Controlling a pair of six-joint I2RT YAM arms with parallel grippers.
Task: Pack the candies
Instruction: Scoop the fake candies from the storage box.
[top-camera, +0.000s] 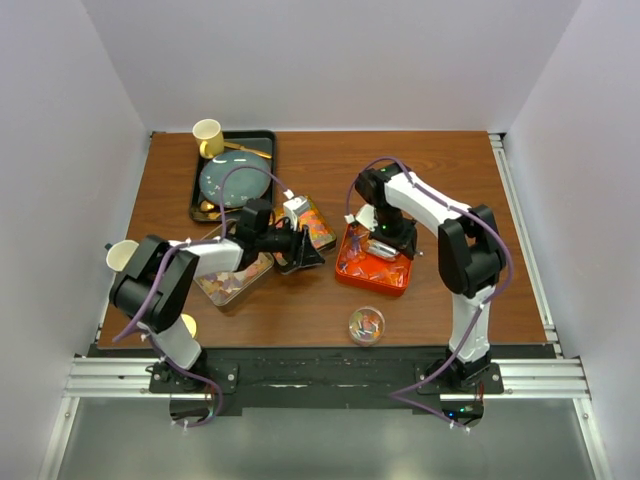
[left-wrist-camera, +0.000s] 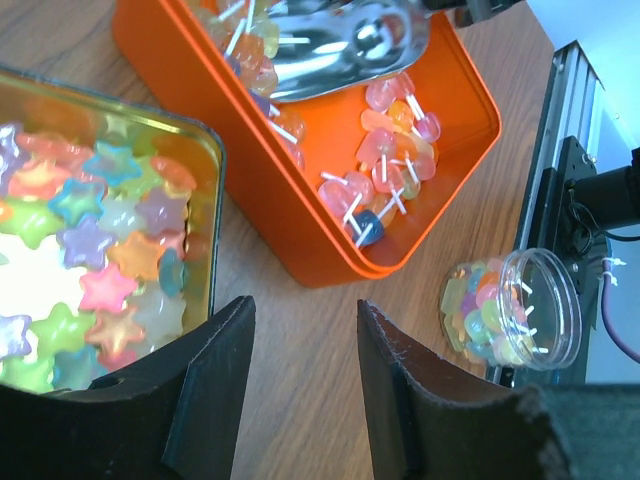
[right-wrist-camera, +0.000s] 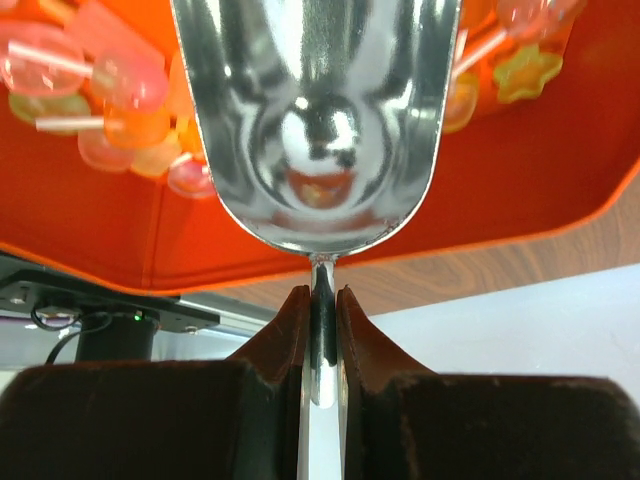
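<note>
Scooping step. Pinching scoop (right-wrist-camera: 315, 120) by handle with right gripper (right-wrist-camera: 322, 295); holding left gripper (left-wrist-camera: 303, 320) spread, empty. Next: dig under candies (left-wrist-camera: 390, 165), tip into jar (left-wrist-camera: 515, 310).

I look steeply down on the whole table (top-camera: 320, 300) from high behind its near edge, while both wrist views sit close and low, sharing the orange tray (left-wrist-camera: 200, 130) and metal scoop (right-wrist-camera: 315, 120).

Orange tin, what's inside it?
Pink and orange candies on little white sticks lie in the orange tin, with the metal scoop resting over them. Whatever sits under the scoop is hidden.
</note>
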